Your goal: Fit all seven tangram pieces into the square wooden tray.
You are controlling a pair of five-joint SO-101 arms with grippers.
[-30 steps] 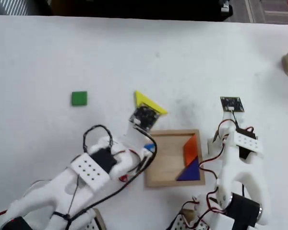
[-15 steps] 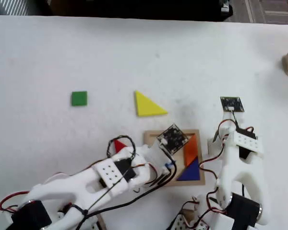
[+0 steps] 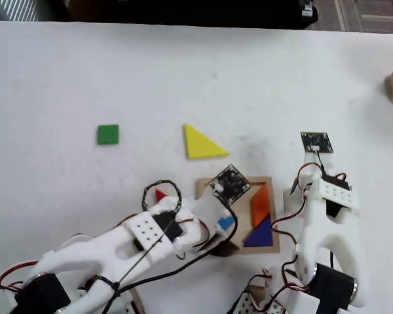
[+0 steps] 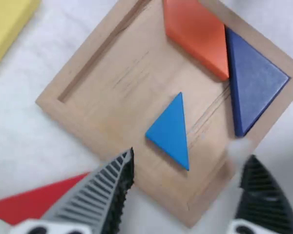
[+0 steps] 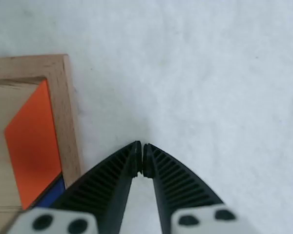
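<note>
The square wooden tray point(image 4: 78, 125) is seen on the white bench point(image 3: 183, 78), between the two arms. Three pieces are laid inside it. An orange parallelogram point(image 4: 198, 31) and a dark blue triangle point(image 4: 254, 80) are set edge to edge along one side. A light blue triangle point(image 4: 171, 131) is laid flat on the tray floor, apart from both.

The left gripper point(image 4: 189, 158) is held above the tray with its jaws spread wide. Nothing is gripped, and the light blue triangle is framed between the fingertips without being touched. A red triangle point(image 4: 34, 202) is placed on the bench just outside the tray, beside the left arm. A yellow triangle point(image 3: 202, 142) is found a little beyond the tray, and a green square point(image 3: 108, 134) well apart to its left.

The right gripper point(image 5: 140, 158) is held over bare bench just beside the tray's right rim, its jaws pressed together with nothing between them.
</note>
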